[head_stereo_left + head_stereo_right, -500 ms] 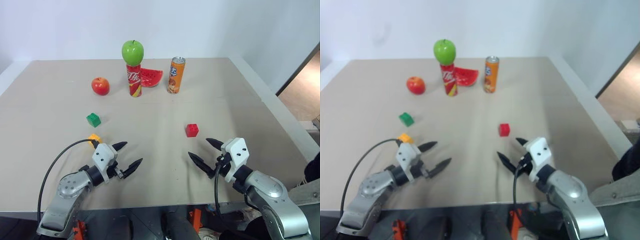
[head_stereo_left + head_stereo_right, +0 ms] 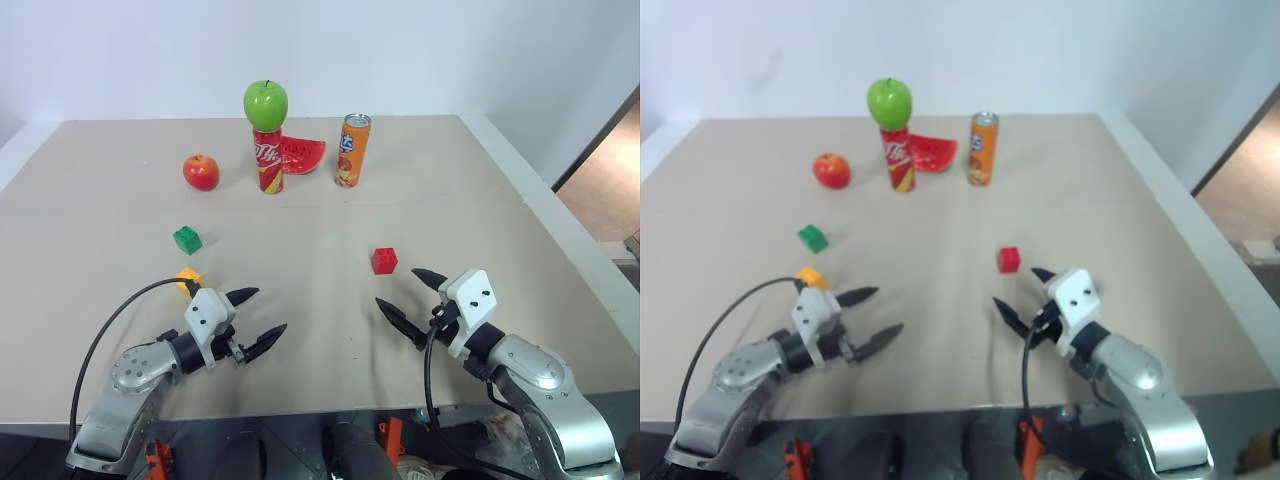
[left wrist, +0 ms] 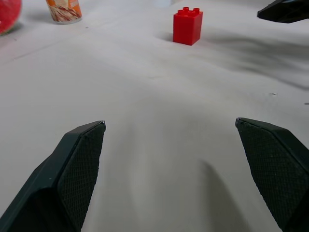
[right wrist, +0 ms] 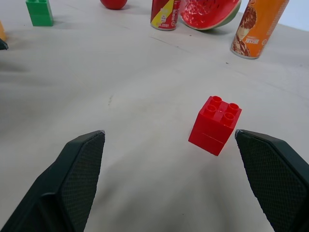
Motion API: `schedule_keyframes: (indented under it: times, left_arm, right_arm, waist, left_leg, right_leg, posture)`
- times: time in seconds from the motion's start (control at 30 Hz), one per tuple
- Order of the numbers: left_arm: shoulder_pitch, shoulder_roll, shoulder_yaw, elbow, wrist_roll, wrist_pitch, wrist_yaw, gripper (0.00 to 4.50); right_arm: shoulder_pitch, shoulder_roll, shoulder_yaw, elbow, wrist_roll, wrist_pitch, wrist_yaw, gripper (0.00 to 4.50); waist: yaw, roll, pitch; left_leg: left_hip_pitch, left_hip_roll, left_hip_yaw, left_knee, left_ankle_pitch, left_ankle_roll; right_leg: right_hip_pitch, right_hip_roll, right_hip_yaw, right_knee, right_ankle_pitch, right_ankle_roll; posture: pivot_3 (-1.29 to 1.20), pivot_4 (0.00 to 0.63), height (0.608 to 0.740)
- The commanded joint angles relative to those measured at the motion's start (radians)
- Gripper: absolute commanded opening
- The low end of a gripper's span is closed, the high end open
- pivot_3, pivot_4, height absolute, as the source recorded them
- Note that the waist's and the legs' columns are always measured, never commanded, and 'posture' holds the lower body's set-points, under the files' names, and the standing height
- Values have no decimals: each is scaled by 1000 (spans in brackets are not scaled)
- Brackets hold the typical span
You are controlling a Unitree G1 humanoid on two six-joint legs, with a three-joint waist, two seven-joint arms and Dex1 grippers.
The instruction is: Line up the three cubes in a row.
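Observation:
Three small studded cubes lie apart on the beige table (image 2: 480,190). The red cube (image 2: 384,260) is right of centre, the green cube (image 2: 187,239) is on the left, and the yellow-orange cube (image 2: 188,277) sits nearer the front, just behind my left wrist. My left gripper (image 2: 257,320) hovers open and empty near the front edge, right of the yellow-orange cube. My right gripper (image 2: 410,298) is open and empty too, just in front of the red cube (image 4: 215,124), which stands slightly to one side of its fingers.
At the back stand a red can (image 2: 267,159) with a green apple (image 2: 265,103) on top, a watermelon slice (image 2: 301,154), an orange can (image 2: 352,150) and a red apple (image 2: 201,171). The table's right edge (image 2: 560,235) runs close to my right arm.
Both grippers have barely moved. The cubes have not moved.

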Motion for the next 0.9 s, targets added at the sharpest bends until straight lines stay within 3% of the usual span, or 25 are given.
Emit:
schedule_keyframes:
  times: [0.03,0.37,0.53,0.73,0.9]
  left_arm:
    - [-5,16,-4,-54,-20,-6,-25,4471]
    - [-29,31,-10,-54,-36,-33,-91,4471]
    - [-56,68,-16,-50,-73,-21,-174,4471]
    - [-98,88,-33,-27,-73,-18,-216,4471]
    - [-116,85,-39,-21,-81,-17,-238,4471]
  right_arm:
    - [0,5,-7,-50,-1,-20,-10,4500]
    - [3,119,-11,-24,-21,-42,-109,4500]
    - [-19,122,7,8,-46,-72,-103,4500]
    - [-167,103,-36,177,-30,-68,-89,4500]
    - [-258,167,13,224,-38,2,-144,4500]
  waist:
    - [0,0,0]
    - [0,0,0]
    - [-1,0,0]
    - [-4,0,0]
    - [-8,0,0]
  left_leg:
    - [0,0,0,0,0,0]
    - [0,0,0,0,0,0]
    - [0,0,0,0,0,0]
    - [0,0,1,2,0,0]
    - [-1,0,1,1,0,0]
  right_leg:
    - [0,0,0,0,0,0]
    - [0,0,1,0,0,0]
    - [0,0,1,0,0,0]
    - [0,1,2,0,1,0]
    - [0,1,2,0,1,0]
  posture:
    - [0,150,740]
    - [0,150,740]
    - [0,150,740]
    - [0,150,740]
    - [0,150,740]
